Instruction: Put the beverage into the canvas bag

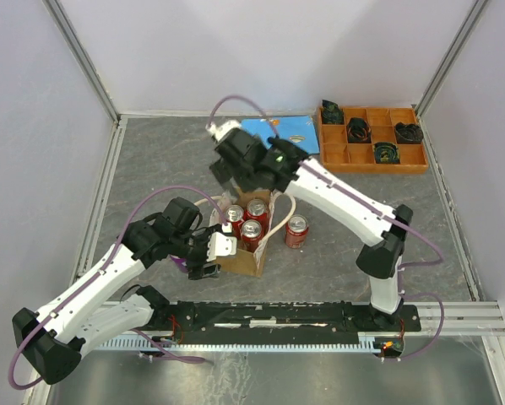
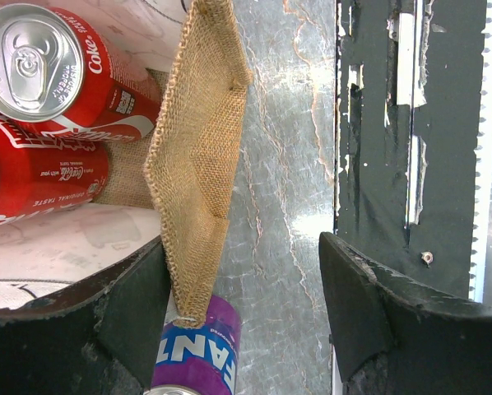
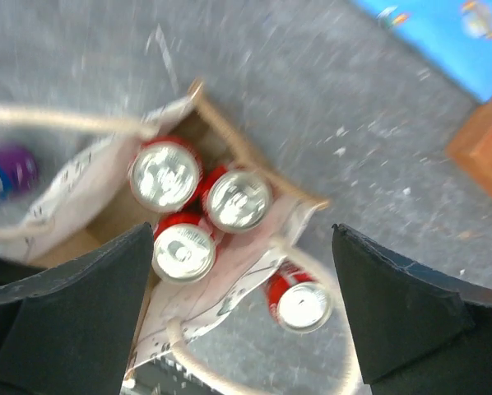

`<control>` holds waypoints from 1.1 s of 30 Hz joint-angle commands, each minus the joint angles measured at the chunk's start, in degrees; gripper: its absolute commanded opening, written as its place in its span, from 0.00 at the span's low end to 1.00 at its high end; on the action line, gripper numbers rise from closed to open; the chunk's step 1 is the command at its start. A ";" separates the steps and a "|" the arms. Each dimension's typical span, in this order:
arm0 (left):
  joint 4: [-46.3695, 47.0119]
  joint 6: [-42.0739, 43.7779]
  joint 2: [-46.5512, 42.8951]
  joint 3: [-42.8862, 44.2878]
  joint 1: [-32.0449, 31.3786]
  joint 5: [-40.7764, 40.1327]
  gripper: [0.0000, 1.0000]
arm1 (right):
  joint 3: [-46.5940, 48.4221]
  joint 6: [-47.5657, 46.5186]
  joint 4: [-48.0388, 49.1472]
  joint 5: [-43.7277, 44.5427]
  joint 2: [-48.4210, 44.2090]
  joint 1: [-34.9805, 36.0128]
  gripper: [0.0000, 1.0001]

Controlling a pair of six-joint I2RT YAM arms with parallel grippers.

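Now | canvas bag upright, tan sides | three red cans inside

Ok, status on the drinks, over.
Left gripper, jaws open, astride side wall of tan-and-cream canvas bag. Right gripper open, empty, above. Three red soda cans inside; one red can, one purple can outside. No obstruction seen.

Canvas bag, centre of left wrist view: side panel coarse open-weave burlap, rough, matt, stray fibres at the edge; its cream faces a smoother cloth, matt; red cans, upper left: glossy printed metal, bare silver lids with dull shine; purple can, bottom edge: glossy likewise; worktop: grey, mottled, stone-like, smooth with soft glare; left pincer: pads matt black, scuffed, gritty at edges; blue cloth, top centre of overhead view: flat, matt; arm shells: white smooth plastic.
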 commanded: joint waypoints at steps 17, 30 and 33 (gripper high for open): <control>-2.90 -0.48 -0.54 0.28 -0.23 1.07 0.76 | -23.45 10.52 -1.96 -15.06 -16.38 -22.67 0.96; -3.22 0.52 0.50 0.53 -0.28 1.06 0.76 | -31.61 12.51 2.97 -25.34 -15.00 -20.91 0.94; -3.18 0.37 0.65 0.62 -0.23 0.97 0.76 | -32.33 12.41 2.70 -24.90 -13.23 -19.63 0.94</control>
